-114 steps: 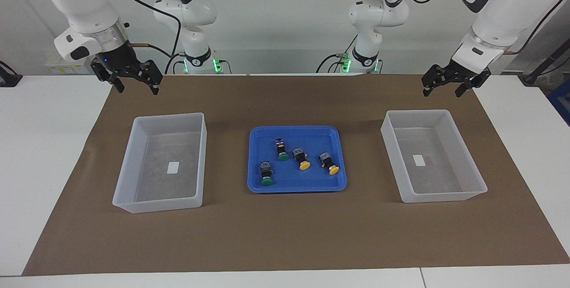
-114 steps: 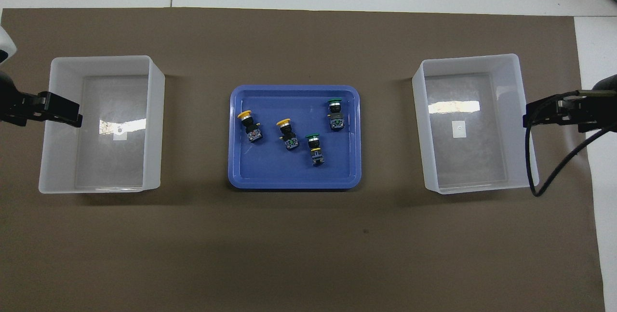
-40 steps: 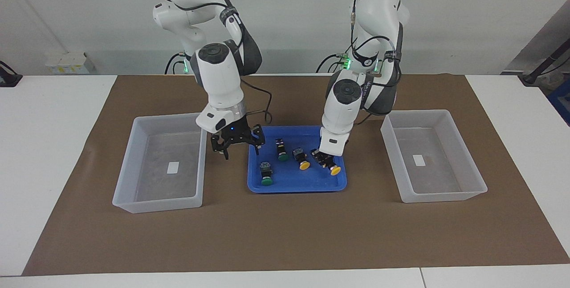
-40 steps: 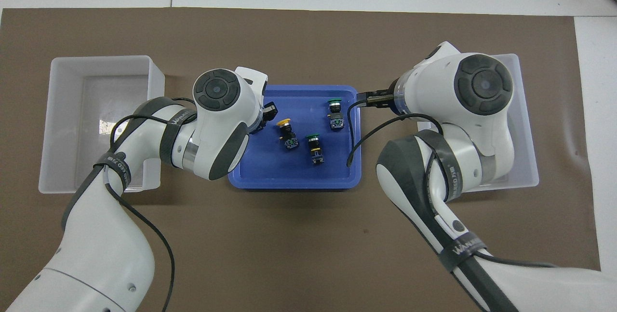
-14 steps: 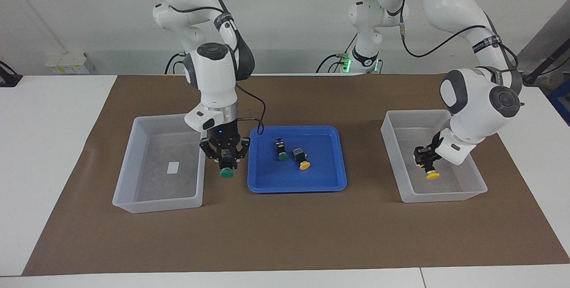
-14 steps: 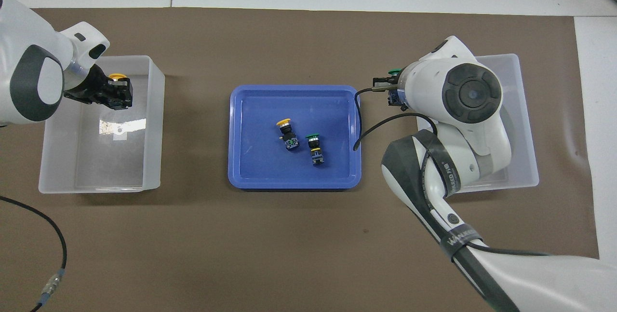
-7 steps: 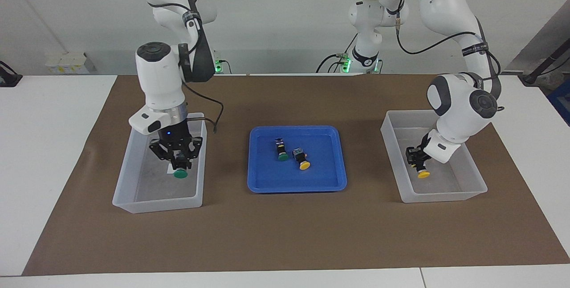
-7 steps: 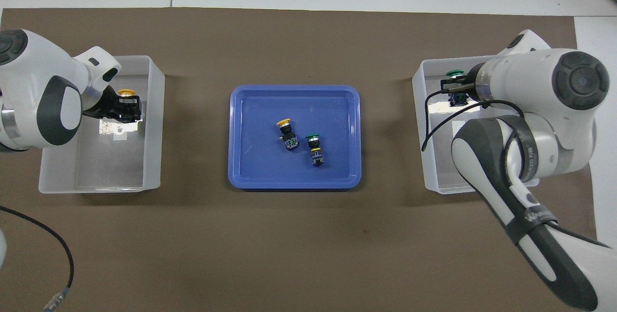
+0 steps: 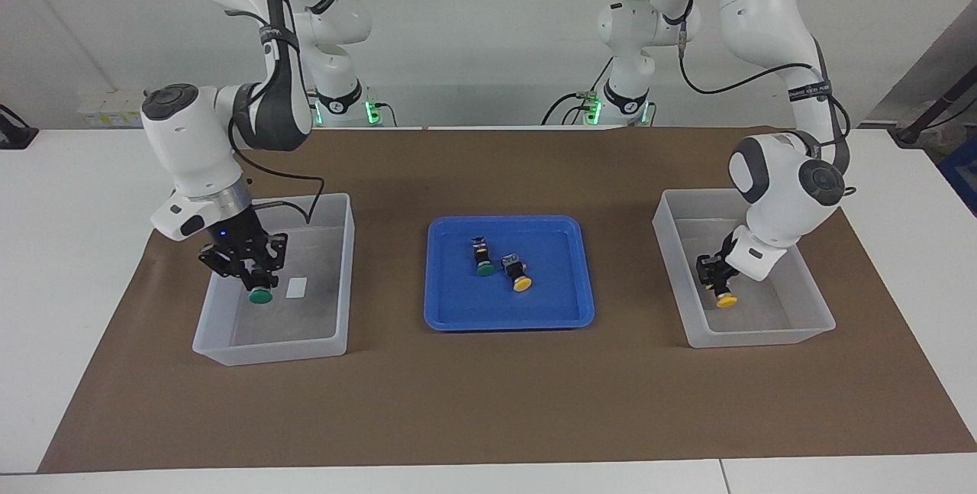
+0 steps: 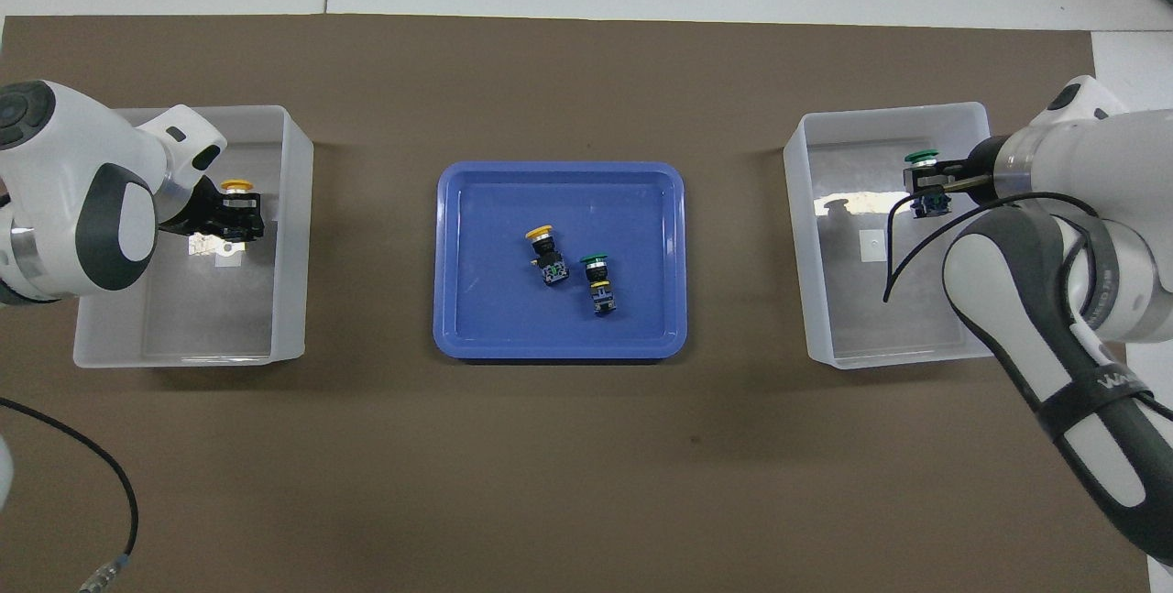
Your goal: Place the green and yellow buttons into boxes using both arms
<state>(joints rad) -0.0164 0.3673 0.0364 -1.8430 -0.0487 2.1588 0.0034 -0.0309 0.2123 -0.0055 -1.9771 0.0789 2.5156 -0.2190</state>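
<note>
My right gripper (image 9: 258,280) (image 10: 926,185) is shut on a green button (image 9: 260,295) (image 10: 920,156), cap pointing down, near the top of the box (image 9: 271,353) (image 10: 893,356) at the right arm's end of the table. My left gripper (image 9: 714,274) (image 10: 234,208) is shut on a yellow button (image 9: 726,300) (image 10: 236,184), held low inside the other box (image 9: 756,337) (image 10: 183,359). I cannot tell whether the held yellow button touches its box floor. One green button (image 9: 483,259) (image 10: 597,274) and one yellow button (image 9: 519,274) (image 10: 542,245) lie on their sides in the tray.
A shallow blue tray (image 9: 507,320) (image 10: 458,300) sits midway between the two boxes on a brown mat (image 9: 488,402). Each box has a small white label (image 9: 297,288) on its floor. White table surrounds the mat.
My right gripper carried the green button from beside the tray over the box wall and across the box. My left gripper sank slightly with the yellow button.
</note>
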